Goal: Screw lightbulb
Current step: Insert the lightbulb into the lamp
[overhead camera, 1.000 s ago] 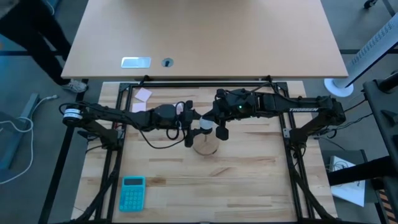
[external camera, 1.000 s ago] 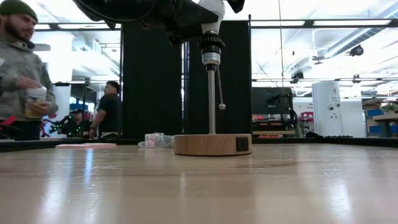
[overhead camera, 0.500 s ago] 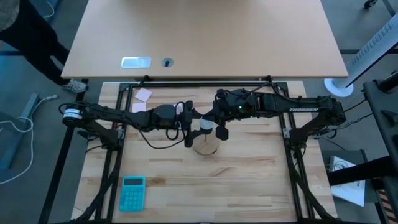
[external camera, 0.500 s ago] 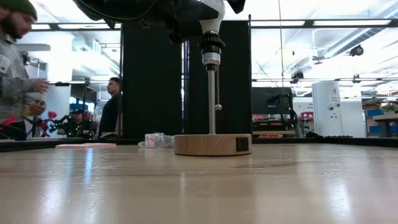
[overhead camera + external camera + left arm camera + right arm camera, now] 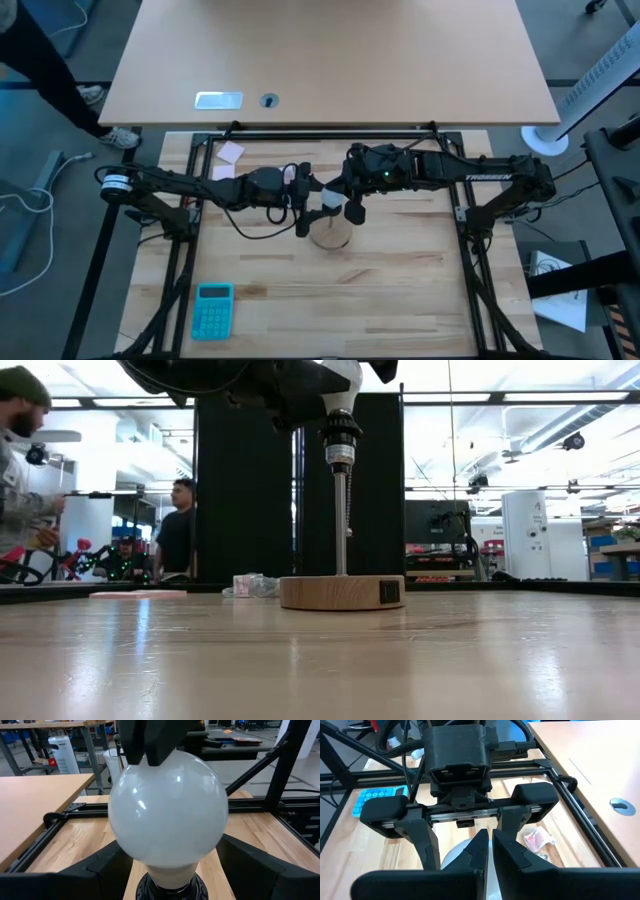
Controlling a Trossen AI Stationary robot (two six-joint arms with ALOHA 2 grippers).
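Note:
The lightbulb (image 5: 167,810), white and frosted, stands upright in the black socket (image 5: 172,889) on top of a lamp. The lamp has a thin metal stem (image 5: 340,520) rising from a round wooden disc (image 5: 342,592) on the table. My left gripper (image 5: 312,200) comes in level from the table's left. It is open, with one finger (image 5: 426,842) on each side of the lightbulb and a gap to it. My right gripper (image 5: 489,847) is shut and slants down from the table's right onto the lightbulb's top. My right gripper lays its shut fingertips (image 5: 150,750) on the lightbulb's crown (image 5: 167,762), slanting down from the table's right. It does not pinch anything. The lightbulb stands upright in the socket.
A teal calculator (image 5: 212,308) lies near the table's front left. A crumpled pinkish wrapper (image 5: 536,839) lies toward the far left. A second, lighter table (image 5: 330,60) stands beyond the far edge. People (image 5: 180,525) stand in the room behind.
The lamp's pull chain has swung in toward the stem and now hangs close beside it. Both arms have stayed where they were around the lightbulb.

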